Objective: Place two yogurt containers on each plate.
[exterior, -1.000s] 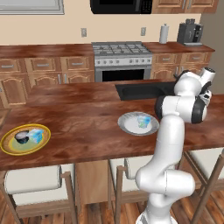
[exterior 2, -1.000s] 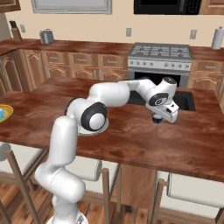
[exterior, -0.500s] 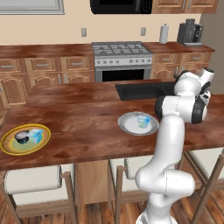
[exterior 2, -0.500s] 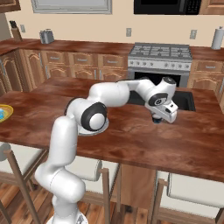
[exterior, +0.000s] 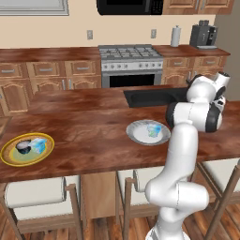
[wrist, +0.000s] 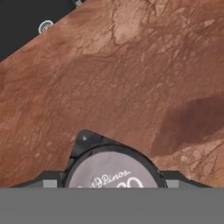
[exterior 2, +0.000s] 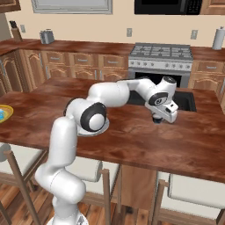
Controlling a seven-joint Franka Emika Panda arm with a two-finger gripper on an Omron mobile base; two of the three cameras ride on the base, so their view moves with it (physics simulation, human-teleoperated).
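A dark yogurt container (wrist: 114, 168) with a pale printed top stands on the wooden counter, close under the hand. My gripper (wrist: 114, 180) is lowered over it, and its fingertips (wrist: 175, 177) press against the cup's two sides. From the right base view, the gripper (exterior 2: 158, 117) reaches down to the counter just in front of the sink. The yellow-rimmed plate (exterior: 9, 157) at the counter's left end holds a dark cup (exterior: 23, 146) and a light-blue cup (exterior: 40, 145). The white-grey plate (exterior: 138, 136) holds one light-blue cup (exterior: 153, 130).
A black sink (exterior 2: 186, 101) is set in the counter right behind the gripper; its corner with the drain (wrist: 45, 27) shows in the hand view. Stools (exterior: 35, 192) stand along the counter's near edge. The stove (exterior: 129, 56) lines the back wall.
The fingers have drawn inward onto the dark cup. The arm and the cups on the plates have stayed where they were.
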